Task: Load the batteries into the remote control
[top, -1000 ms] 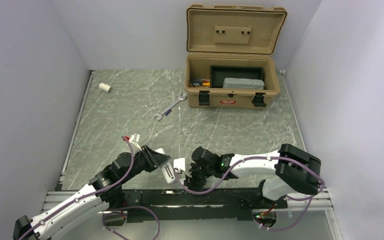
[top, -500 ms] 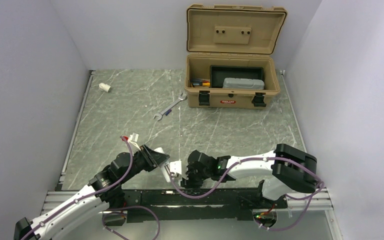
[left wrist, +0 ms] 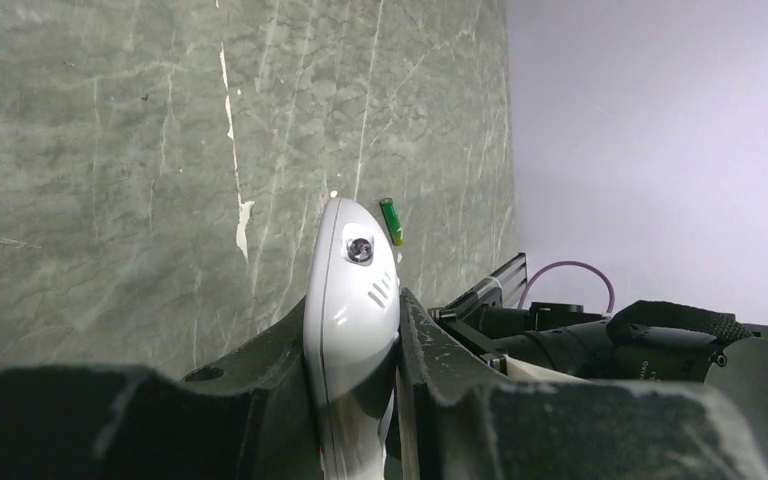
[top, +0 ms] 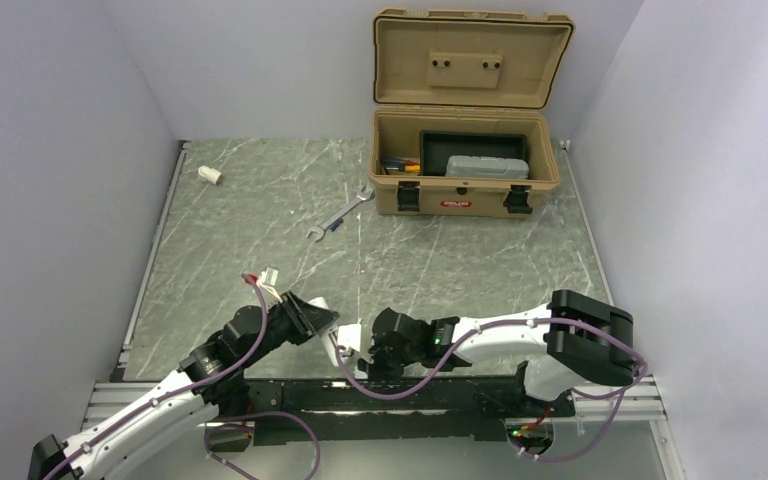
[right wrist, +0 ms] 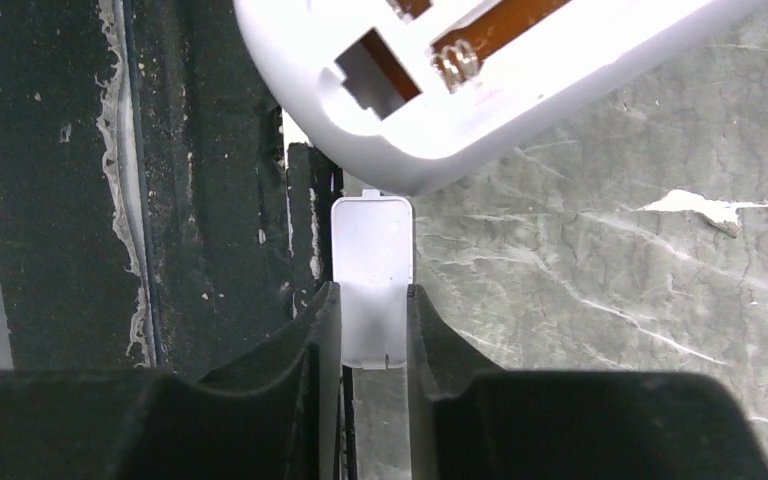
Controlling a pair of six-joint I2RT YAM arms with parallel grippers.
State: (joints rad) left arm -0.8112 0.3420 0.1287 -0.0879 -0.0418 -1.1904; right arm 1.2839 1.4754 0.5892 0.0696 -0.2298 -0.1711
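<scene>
My left gripper (left wrist: 352, 305) is shut on the white remote control (left wrist: 352, 290), holding it on edge well above the table near the front edge. In the right wrist view the remote control (right wrist: 480, 70) shows its open battery compartment with bare springs inside. Just below it, my right gripper (right wrist: 372, 290) is shut on a small white battery cover (right wrist: 372, 250), with both fingers touching its sides. One green battery (left wrist: 391, 221) lies on the table beyond the remote's tip. From above, both grippers meet at the near middle of the table, the right gripper (top: 362, 345) beside the remote control (top: 338, 340).
An open tan toolbox (top: 465, 190) stands at the back right. A silver wrench (top: 340, 215) lies in front of it and a stubby white cylinder (top: 209, 175) at the back left. A black rail (right wrist: 210, 200) runs along the near table edge beneath the right gripper.
My right gripper has moved left toward the remote and its fingers have closed on the white battery cover. The left gripper and the remote have stayed in place.
</scene>
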